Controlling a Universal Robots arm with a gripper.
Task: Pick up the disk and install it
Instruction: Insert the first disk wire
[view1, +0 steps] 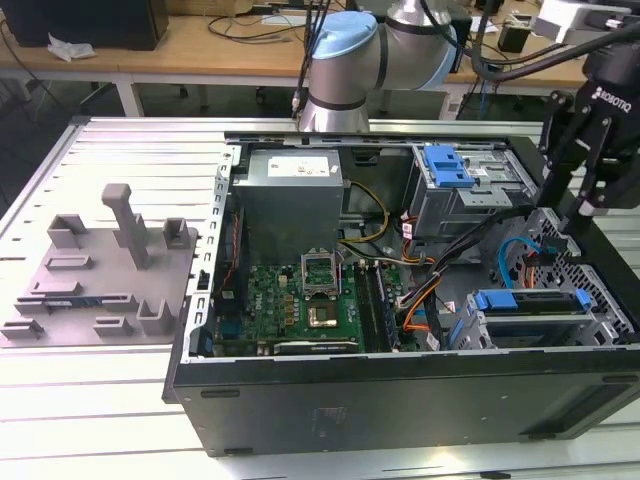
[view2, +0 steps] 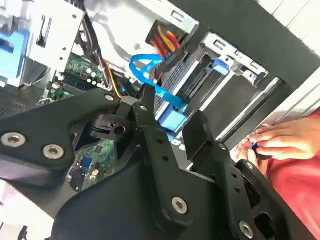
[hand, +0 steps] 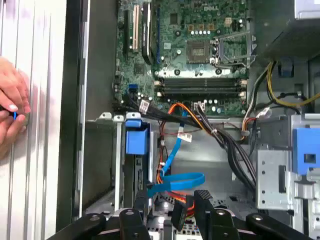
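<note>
The disk (view1: 530, 303) lies in the lower drive cage at the exterior view's right end of the open computer case. Its blue rail frame faces up. In the first wrist view its blue rail end (hand: 137, 138) shows in the cage slot. My gripper (view1: 572, 212) hangs open just above and behind that cage, holding nothing. In both wrist views the black fingers (hand: 140, 206) straddle a blue data cable (hand: 175, 182) and its black plug. The gripper (view2: 172, 116) hovers over the blue rail (view2: 172, 121) without touching it.
A grey fixture plate (view1: 100, 270) with upright posts lies on the exterior view's left. A blue tab on a perforated metal cage (view1: 450, 167) sits at the case's far side in the exterior view. A person's hand (hand: 11, 112) rests on the slatted table beside the case. Cables (hand: 210, 125) cross the case floor.
</note>
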